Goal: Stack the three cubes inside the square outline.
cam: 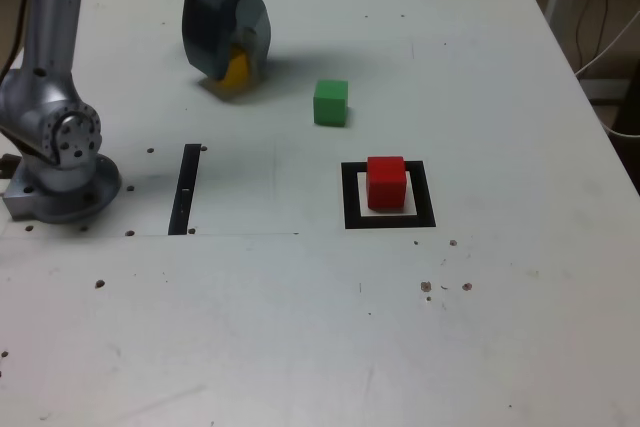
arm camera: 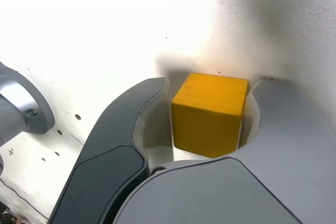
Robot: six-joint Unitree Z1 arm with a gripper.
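Yellow cube (arm camera: 210,115) sits between the jaws of the tool (cam: 232,69), low on the surface (cam: 300,327) at the far side in the exterior view; wrist view shows the jaws hugging both sides, but real clamping can't be confirmed. Risk: cube looks skewed in the jaws, so it could twist or slip on lift. Green cube (cam: 331,103) lies near the carry path, could get clipped. Red cube (cam: 386,183) sits inside the square outline (cam: 389,217); an off-centre drop could topple it.
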